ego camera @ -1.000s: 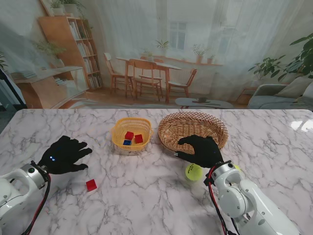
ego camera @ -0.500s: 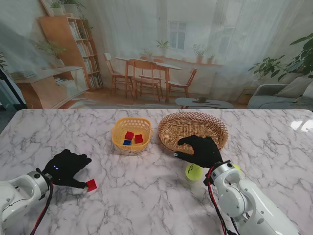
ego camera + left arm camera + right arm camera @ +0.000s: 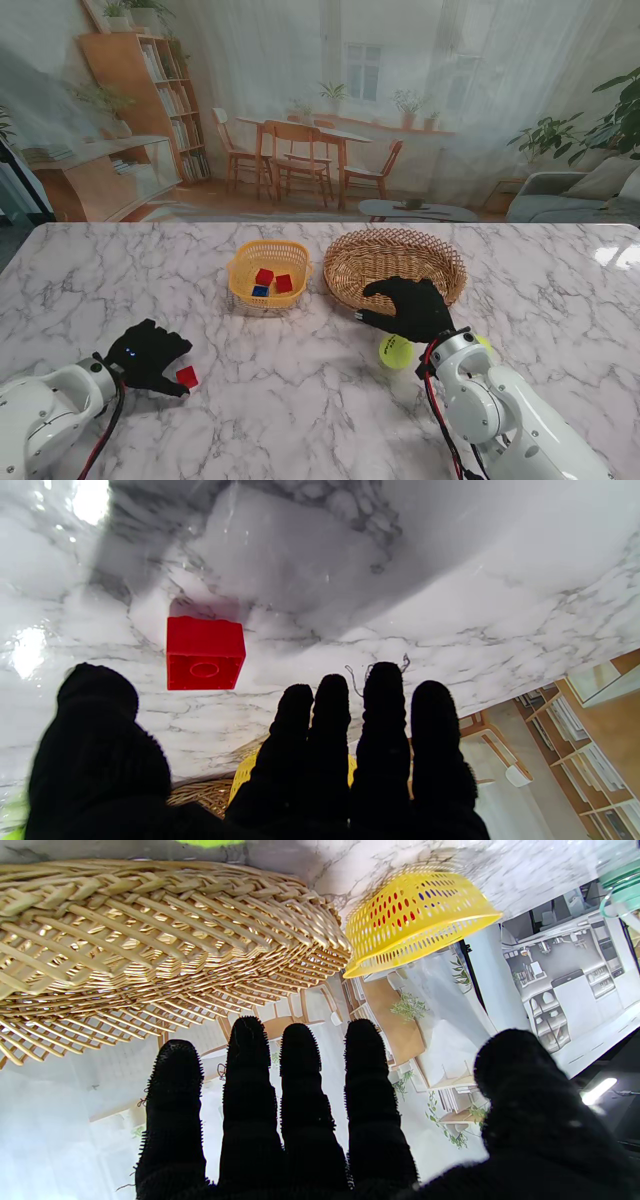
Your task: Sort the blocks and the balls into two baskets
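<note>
One red block (image 3: 186, 376) lies loose on the marble surface (image 3: 300, 400) near its front-left corner, the left robot hand (image 3: 150, 355) poised just beside it, fingers (image 3: 382, 715) apart and holding nothing. From the wrist view the block sits between thumb and fingers, though whether any pad touches it is hard to tell. Picking up this block appears to be the step in hand; next the fingers must close on it and carry it to the yellow basket (image 3: 268, 272), where three blocks already rest. The right robot hand (image 3: 408, 308), open and empty, hovers at the near rim of the wicker basket (image 3: 395, 262), a green ball (image 3: 395, 350) on the surface beside its wrist. A second ago the left robot hand was farther back and clear of the block; the right has not moved.
</note>
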Controlling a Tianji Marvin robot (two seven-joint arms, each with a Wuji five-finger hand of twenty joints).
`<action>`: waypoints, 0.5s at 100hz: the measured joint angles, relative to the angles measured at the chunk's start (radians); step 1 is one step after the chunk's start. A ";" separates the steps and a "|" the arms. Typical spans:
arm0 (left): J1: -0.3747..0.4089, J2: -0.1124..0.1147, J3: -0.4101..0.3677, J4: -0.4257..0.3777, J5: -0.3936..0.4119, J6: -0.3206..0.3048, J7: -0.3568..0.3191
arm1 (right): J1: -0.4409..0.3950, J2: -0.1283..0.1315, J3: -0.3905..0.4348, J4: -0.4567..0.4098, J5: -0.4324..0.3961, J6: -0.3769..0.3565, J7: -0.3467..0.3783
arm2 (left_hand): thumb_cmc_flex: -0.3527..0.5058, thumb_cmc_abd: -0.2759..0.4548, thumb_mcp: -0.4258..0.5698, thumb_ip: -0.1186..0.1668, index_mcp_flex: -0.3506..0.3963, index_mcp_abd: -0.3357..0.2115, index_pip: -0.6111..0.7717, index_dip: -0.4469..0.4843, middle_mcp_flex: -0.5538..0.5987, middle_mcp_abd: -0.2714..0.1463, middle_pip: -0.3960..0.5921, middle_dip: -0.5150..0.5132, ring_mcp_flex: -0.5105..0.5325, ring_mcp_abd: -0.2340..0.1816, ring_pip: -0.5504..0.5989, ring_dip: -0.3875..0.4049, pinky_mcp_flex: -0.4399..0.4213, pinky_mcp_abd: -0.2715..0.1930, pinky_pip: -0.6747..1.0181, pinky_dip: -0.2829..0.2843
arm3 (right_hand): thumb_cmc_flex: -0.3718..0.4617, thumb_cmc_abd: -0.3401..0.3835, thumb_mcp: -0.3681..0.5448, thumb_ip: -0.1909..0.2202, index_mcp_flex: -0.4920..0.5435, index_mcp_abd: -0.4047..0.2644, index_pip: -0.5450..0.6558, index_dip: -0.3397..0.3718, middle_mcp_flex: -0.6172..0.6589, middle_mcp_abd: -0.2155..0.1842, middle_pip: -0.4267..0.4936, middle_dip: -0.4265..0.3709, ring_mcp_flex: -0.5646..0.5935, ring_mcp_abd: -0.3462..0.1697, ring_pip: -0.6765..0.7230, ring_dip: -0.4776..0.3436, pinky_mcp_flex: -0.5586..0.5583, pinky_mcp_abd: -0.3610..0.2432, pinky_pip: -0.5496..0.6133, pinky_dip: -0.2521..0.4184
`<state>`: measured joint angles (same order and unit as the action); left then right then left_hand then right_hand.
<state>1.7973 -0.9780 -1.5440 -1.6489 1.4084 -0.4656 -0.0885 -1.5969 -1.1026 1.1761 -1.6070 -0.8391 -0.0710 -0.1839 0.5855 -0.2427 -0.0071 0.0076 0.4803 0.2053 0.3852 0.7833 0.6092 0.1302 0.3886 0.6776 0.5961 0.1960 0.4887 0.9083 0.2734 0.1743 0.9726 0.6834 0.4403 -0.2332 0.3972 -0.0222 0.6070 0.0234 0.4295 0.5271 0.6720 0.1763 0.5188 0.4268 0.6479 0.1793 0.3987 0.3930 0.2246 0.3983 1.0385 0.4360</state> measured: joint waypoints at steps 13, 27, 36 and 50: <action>-0.006 0.000 0.015 0.019 -0.004 0.018 -0.003 | 0.001 0.000 -0.001 0.001 0.000 0.001 0.000 | 0.060 -0.025 0.001 0.000 0.000 -0.006 0.063 0.053 0.009 -0.004 0.017 0.013 0.015 0.000 0.017 0.012 0.010 0.000 0.012 0.000 | 0.000 0.000 0.000 0.000 -0.002 0.000 0.000 0.000 0.000 0.000 0.000 0.000 0.000 0.000 0.000 0.000 0.000 0.000 0.000 0.000; -0.008 0.000 0.022 0.036 -0.008 0.033 0.001 | 0.002 0.000 -0.002 0.002 0.000 0.002 -0.001 | 0.076 -0.026 0.001 0.000 0.000 -0.014 0.096 0.076 0.009 -0.012 0.027 0.014 0.033 0.000 0.025 0.013 0.021 0.000 0.023 0.000 | 0.000 0.000 0.000 0.000 -0.002 0.000 0.000 0.000 0.000 0.000 0.000 0.000 0.000 0.000 0.000 0.000 0.000 0.000 0.000 0.000; -0.008 0.000 0.024 0.040 -0.011 0.034 0.003 | 0.004 0.000 -0.004 0.003 -0.001 0.003 -0.001 | 0.076 -0.026 0.001 0.000 0.000 -0.015 0.111 0.078 0.009 -0.012 0.035 0.023 0.033 0.000 0.027 0.021 0.026 0.000 0.024 0.000 | 0.000 0.000 0.000 0.000 -0.002 0.000 0.000 0.000 0.000 0.000 0.000 0.000 0.000 0.000 0.000 0.000 0.000 0.000 0.000 0.000; -0.012 0.000 0.034 0.046 -0.015 0.037 0.013 | 0.006 0.000 -0.007 0.004 -0.001 0.005 0.002 | 0.108 -0.026 0.001 0.000 0.000 -0.015 0.118 0.079 0.010 -0.012 0.038 0.023 0.033 0.000 0.028 0.021 0.029 0.000 0.024 0.000 | 0.000 0.000 0.000 0.000 -0.002 0.000 0.000 0.000 0.000 0.000 0.000 0.000 0.000 0.000 0.000 0.000 0.000 0.000 0.000 0.000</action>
<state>1.7853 -0.9784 -1.5100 -1.6026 1.3934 -0.4289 -0.0756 -1.5905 -1.1026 1.1693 -1.6025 -0.8398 -0.0665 -0.1822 0.6931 -0.2685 -0.0058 0.0076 0.4803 0.1901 0.5030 0.8619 0.6193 0.1182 0.4269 0.7010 0.6290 0.1960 0.5171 0.9292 0.3027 0.1748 0.9968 0.6836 0.4403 -0.2332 0.3972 -0.0223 0.6053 0.0234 0.4295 0.5271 0.6719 0.1763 0.5188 0.4268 0.6479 0.1793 0.3987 0.3930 0.2246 0.3983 1.0385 0.4360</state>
